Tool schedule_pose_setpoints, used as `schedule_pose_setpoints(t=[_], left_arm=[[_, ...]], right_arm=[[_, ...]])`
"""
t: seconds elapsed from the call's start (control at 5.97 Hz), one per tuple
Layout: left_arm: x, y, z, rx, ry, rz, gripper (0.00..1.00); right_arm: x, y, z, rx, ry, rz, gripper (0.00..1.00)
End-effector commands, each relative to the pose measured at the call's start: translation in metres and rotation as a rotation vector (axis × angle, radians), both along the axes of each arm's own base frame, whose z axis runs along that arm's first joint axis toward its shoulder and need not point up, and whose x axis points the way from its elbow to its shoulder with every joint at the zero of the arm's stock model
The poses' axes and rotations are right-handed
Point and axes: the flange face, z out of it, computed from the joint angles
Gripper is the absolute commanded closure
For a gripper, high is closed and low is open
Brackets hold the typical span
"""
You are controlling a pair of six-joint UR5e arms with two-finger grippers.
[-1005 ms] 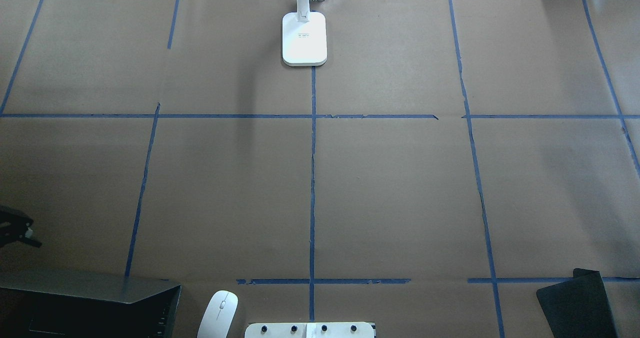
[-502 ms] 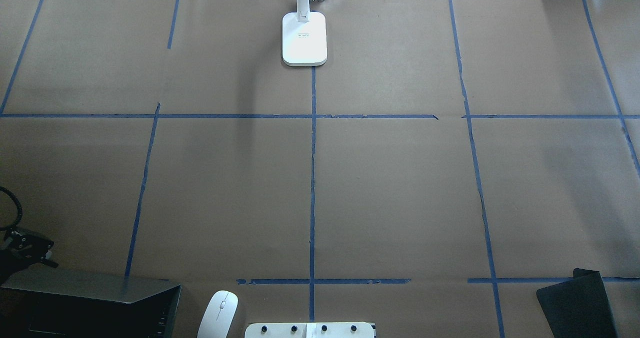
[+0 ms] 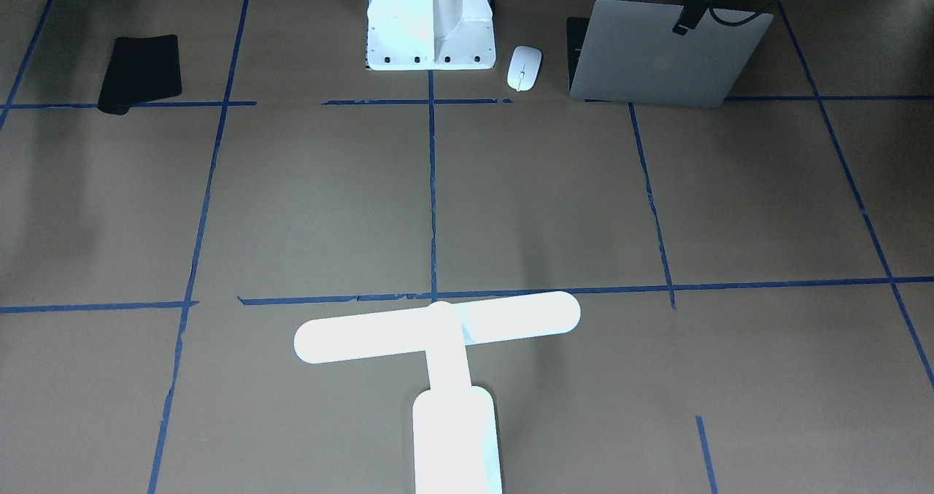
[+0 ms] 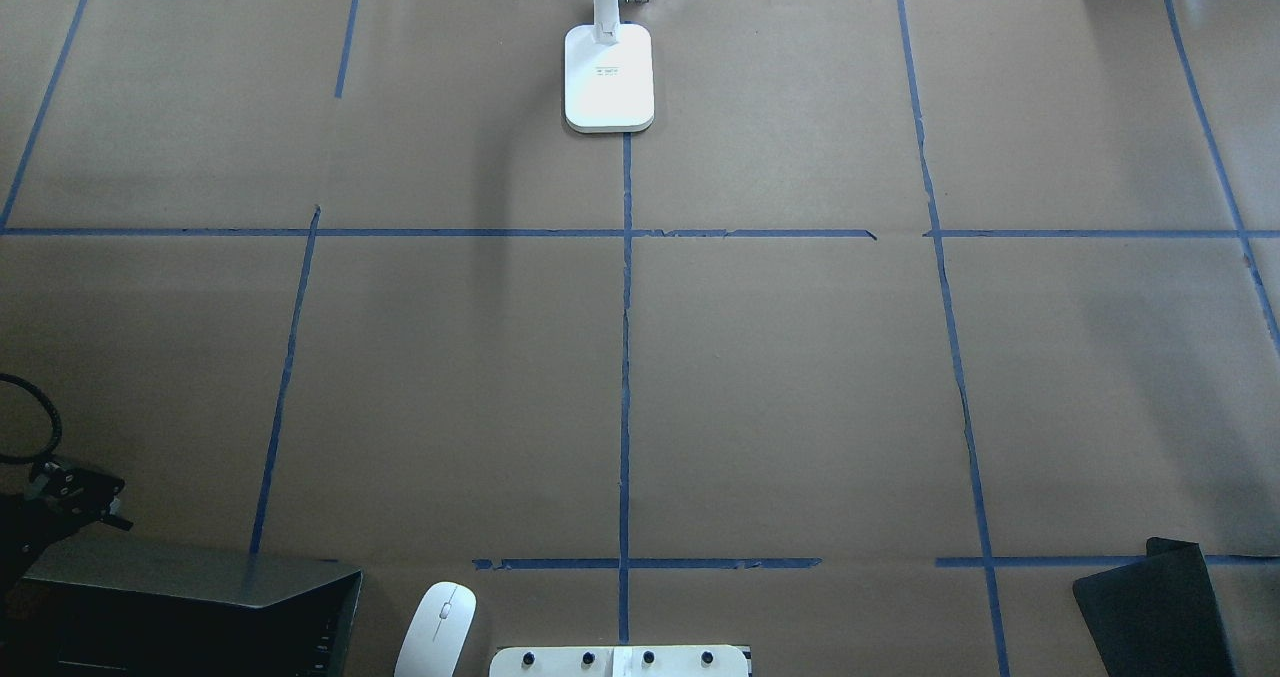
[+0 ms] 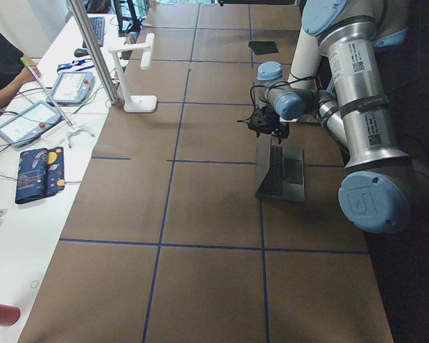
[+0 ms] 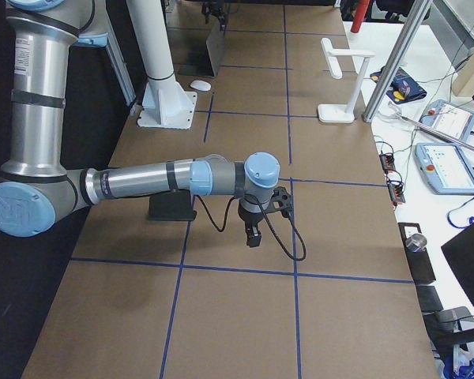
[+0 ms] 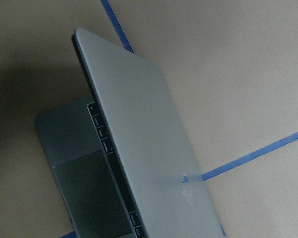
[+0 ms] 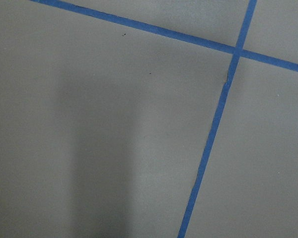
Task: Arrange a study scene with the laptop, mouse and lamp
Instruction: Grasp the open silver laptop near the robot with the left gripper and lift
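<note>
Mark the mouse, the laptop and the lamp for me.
mouse (image 3: 525,67): exterior front-facing view, middle of its white shell.
laptop (image 3: 662,61): exterior front-facing view, on the lid at the logo.
lamp (image 3: 448,368): exterior front-facing view, on the stem below the bar.

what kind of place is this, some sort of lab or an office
Most likely a robotics lab or test cell: a table covered in brown paper with a blue tape grid, a large left arm and right arm reaching over it, and control tablets on a side bench.
</note>
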Motion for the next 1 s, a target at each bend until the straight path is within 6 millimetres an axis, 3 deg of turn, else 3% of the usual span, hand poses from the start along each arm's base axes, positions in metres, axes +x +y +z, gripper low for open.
schedule_pose_setpoints(t=[0.0, 0.17, 0.33, 0.67, 0.84], left_arm=[[0.014, 0.002, 0.011, -0.006, -0.016, -0.023, 0.0], [0.017, 0.005, 0.012, -0.021, -0.021, -0.031, 0.01], [0.02, 0.006, 0.013, -0.022, -0.024, -0.028, 0.16], [0.025, 0.0, 0.012, 0.009, -0.029, -0.058, 0.82], [0.027, -0.004, -0.005, -0.016, 0.006, -0.112, 1.0]], right_arm=[[-0.003, -0.001, 0.0, 0.002, 0.003, -0.008, 0.0], [-0.004, -0.001, -0.001, 0.004, 0.003, -0.009, 0.0], [-0.004, -0.001, -0.002, 0.005, 0.003, -0.009, 0.0], [-0.004, -0.001, -0.003, 0.008, 0.003, -0.009, 0.0], [-0.004, -0.001, -0.004, 0.01, 0.001, -0.01, 0.0]])
